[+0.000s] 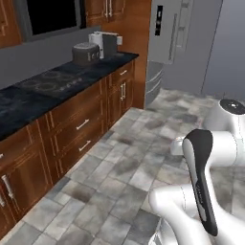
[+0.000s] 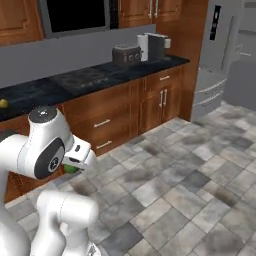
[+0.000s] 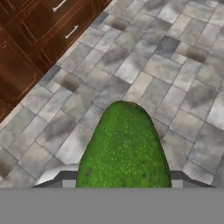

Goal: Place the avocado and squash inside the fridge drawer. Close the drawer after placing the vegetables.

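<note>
The gripper is closed tight on the avocado, which in the hand view stands up green and pebbly between the finger tips, above a grey stone-tiled floor. From the right base view a sliver of the same green shows under the white hand, held low in front of the wooden base cabinets. Those cabinets carry a dark countertop, with a toaster and a white coffee machine at its far end. At the countertop's near left edge sits a small yellow lump, the squash. Beyond the cabinets stands the steel fridge, its lower drawers curve-fronted.
</note>
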{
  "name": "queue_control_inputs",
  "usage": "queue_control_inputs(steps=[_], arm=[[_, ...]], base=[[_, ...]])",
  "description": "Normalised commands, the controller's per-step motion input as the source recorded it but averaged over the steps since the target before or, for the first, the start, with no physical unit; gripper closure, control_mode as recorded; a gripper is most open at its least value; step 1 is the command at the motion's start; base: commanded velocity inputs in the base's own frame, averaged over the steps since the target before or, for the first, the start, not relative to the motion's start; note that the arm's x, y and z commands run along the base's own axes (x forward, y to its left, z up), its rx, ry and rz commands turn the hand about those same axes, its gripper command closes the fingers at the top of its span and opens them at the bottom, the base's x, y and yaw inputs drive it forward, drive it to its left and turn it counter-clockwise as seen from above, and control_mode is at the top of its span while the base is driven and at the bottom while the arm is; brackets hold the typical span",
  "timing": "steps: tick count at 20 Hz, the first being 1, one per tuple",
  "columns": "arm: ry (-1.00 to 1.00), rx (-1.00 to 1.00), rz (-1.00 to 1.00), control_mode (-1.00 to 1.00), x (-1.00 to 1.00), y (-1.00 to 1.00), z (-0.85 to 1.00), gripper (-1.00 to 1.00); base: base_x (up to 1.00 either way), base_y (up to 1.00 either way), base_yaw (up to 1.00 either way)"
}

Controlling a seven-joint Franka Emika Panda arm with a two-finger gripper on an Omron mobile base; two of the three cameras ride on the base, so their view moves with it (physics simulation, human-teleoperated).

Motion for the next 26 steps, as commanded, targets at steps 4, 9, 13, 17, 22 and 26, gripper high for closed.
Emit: queue_control_inputs(steps=[4, 9, 13, 17, 22, 26], arm=[[0.00, 0.00, 0.00, 1.00, 0.00, 0.00, 0.00, 1.00], [0.00, 0.00, 0.00, 1.00, 0.00, 0.00, 0.00, 1.00], [0.00, 0.00, 0.00, 1.00, 0.00, 0.00, 0.00, 1.00], [0.00, 0.00, 0.00, 1.00, 0.00, 0.00, 0.00, 1.00], [0.00, 0.00, 0.00, 1.00, 0.00, 0.00, 0.00, 1.00], [0.00, 0.00, 0.00, 1.00, 0.00, 0.00, 0.00, 1.00]], base=[[0.09, 0.00, -0.81], [0.76, -0.02, -0.64], [1.00, -0.47, -0.38], [1.00, -0.22, -0.23], [1.00, -0.06, -0.05], [1.00, -0.02, 0.04]])
